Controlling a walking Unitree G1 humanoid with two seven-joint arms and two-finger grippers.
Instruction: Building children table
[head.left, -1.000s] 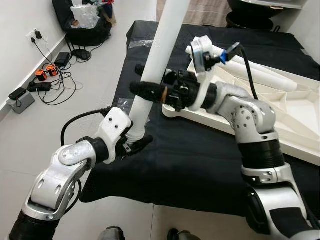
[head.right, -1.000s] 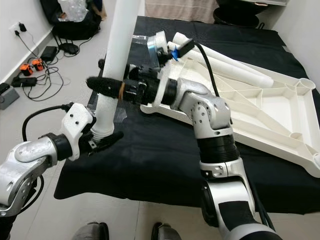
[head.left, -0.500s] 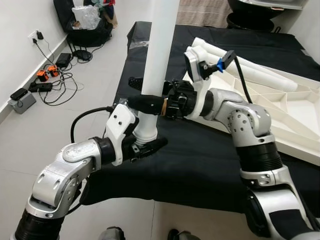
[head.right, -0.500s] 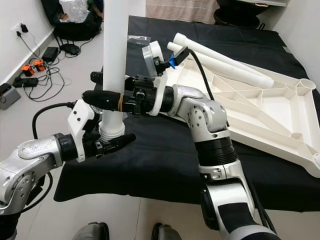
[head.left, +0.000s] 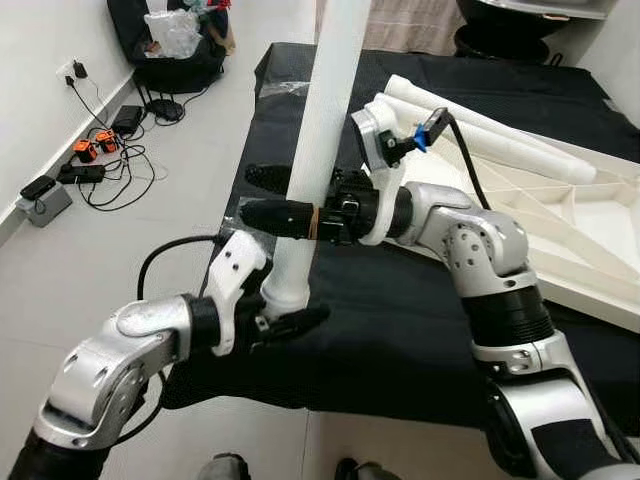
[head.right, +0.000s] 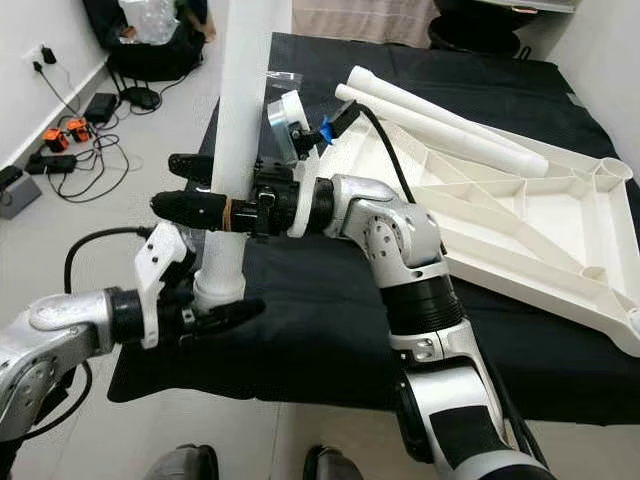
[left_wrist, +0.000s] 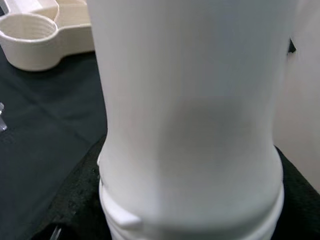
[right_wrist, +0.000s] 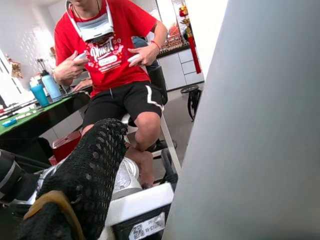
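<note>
White and nearly upright, the table leg (head.left: 322, 130) stands between our two arms, left end effector (head.left: 290, 318) clenched on its threaded foot, right end effector (head.left: 268, 196) open around mid-shaft, with the upturned tabletop (head.right: 520, 215) on the black desk (head.left: 400, 320) to our right.

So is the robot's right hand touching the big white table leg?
Touching. In the left eye view the right hand has its black fingers on both sides of the table leg.
</note>
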